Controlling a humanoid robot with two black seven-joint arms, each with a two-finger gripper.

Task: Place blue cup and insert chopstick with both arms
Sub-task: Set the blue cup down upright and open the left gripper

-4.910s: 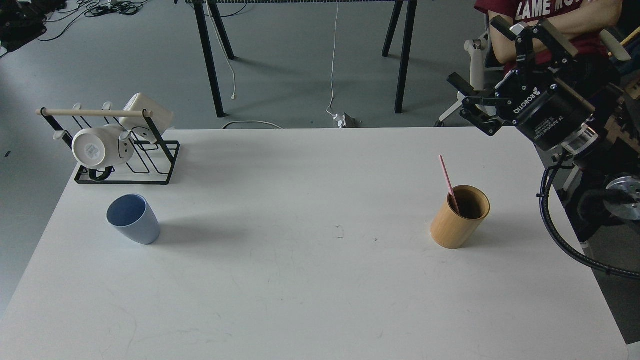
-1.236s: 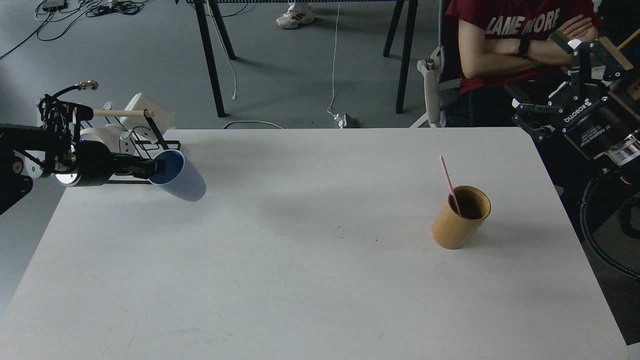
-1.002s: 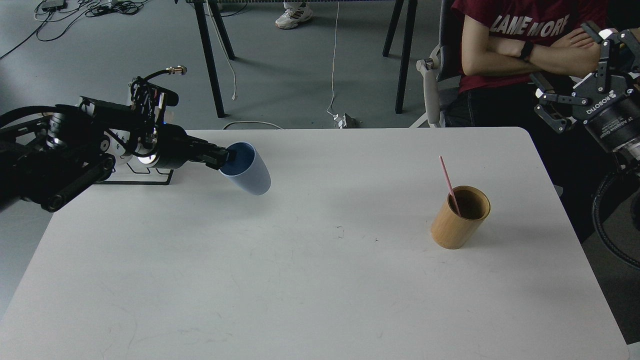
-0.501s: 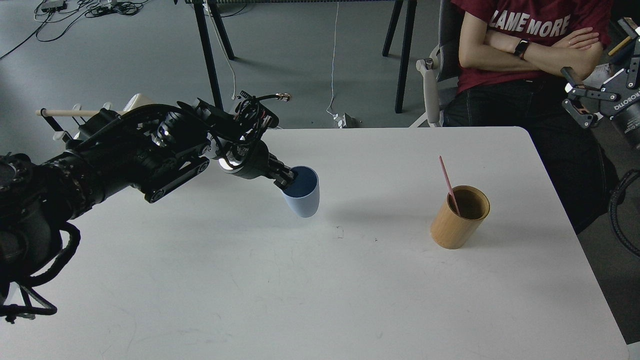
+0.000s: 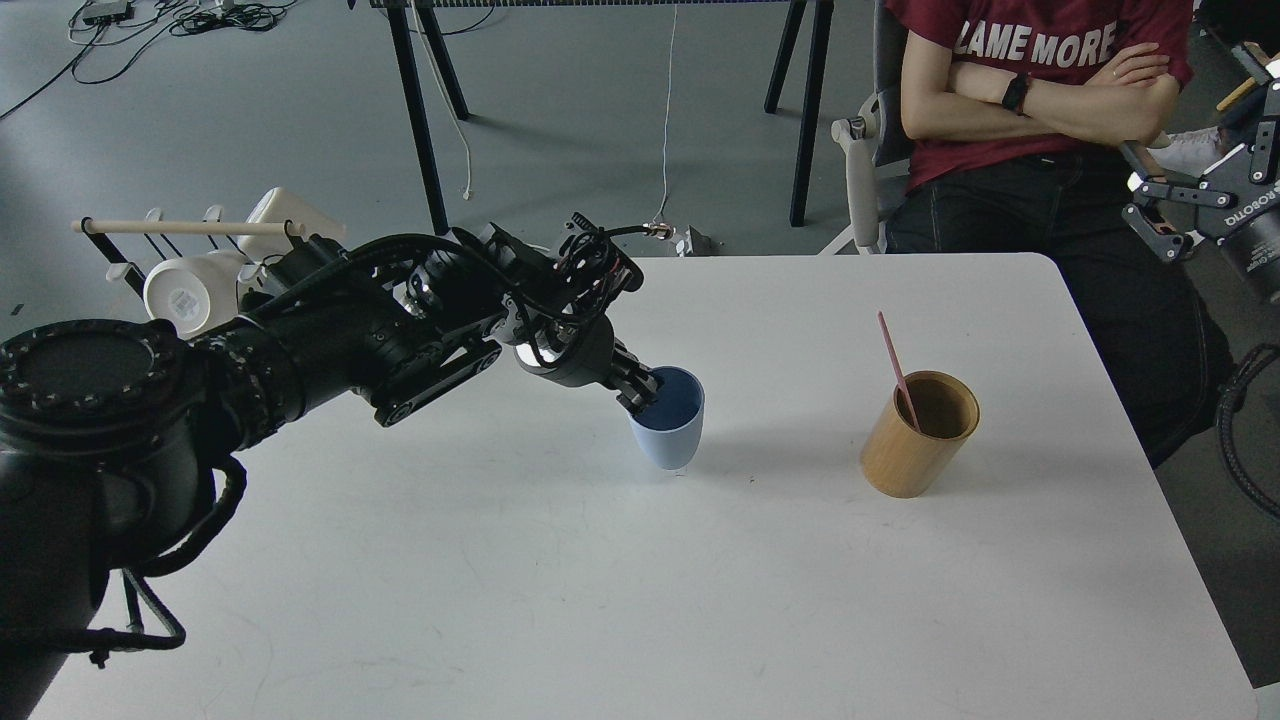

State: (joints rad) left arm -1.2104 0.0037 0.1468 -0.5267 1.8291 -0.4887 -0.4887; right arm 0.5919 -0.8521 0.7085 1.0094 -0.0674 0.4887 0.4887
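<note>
The light-blue cup (image 5: 669, 428) stands upright near the middle of the white table (image 5: 600, 600). My left gripper (image 5: 643, 393) is shut on its near-left rim, one finger inside the cup. Whether the cup's base touches the table I cannot tell. The pink chopstick (image 5: 896, 368) leans in a tan bamboo cylinder (image 5: 918, 434) to the right of the cup. My right gripper (image 5: 1150, 200) hangs open in the air off the table's far right edge, well above and right of the cylinder, holding nothing.
A black wire rack (image 5: 180, 262) with white mugs stands at the table's far left corner, partly behind my left arm. A seated person (image 5: 1040, 110) in a red shirt is beyond the far right edge.
My left arm has carried the blue cup rightward from the rack side to the table's middle. The right gripper has drawn back to the right and stays open.
</note>
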